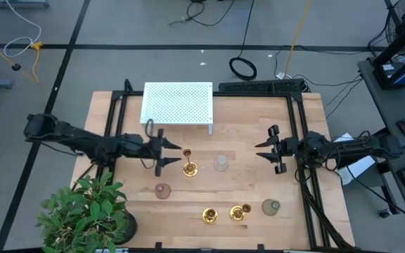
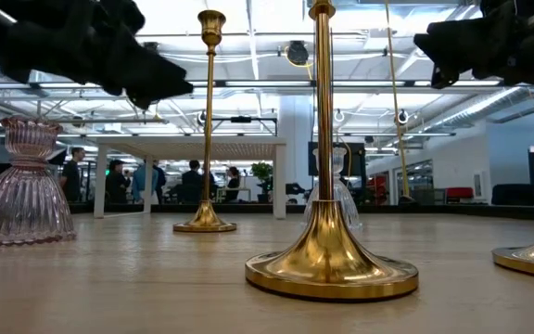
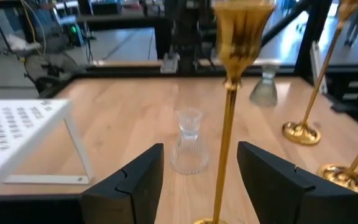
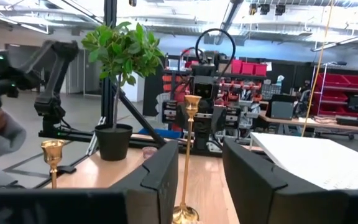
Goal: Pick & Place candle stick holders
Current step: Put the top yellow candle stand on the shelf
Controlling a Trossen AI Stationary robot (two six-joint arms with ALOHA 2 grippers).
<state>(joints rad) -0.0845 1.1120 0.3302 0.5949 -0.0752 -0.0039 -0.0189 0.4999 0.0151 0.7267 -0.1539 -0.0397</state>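
Three gold candle stick holders stand upright on their round bases on the wooden table. One (image 1: 188, 166) stands mid-table, and two (image 1: 209, 215) (image 1: 239, 212) stand near the front edge. My left gripper (image 1: 169, 155) is open and level, just left of the mid-table holder. In the left wrist view its thin stem (image 3: 225, 130) rises in the gap ahead of my open left gripper (image 3: 201, 177), untouched, with the top cup (image 3: 241, 28) above. My right gripper (image 1: 264, 150) is open and empty over the table's right part, facing that holder (image 4: 189, 155).
A clear glass holder (image 1: 221, 164), a pink one (image 1: 162, 190) and a greenish one (image 1: 271, 206) stand on the table. A white perforated rack (image 1: 178, 103) stands at the far edge and a potted plant (image 1: 90, 211) at the near left corner. People stand far behind in the low view (image 2: 193, 181).
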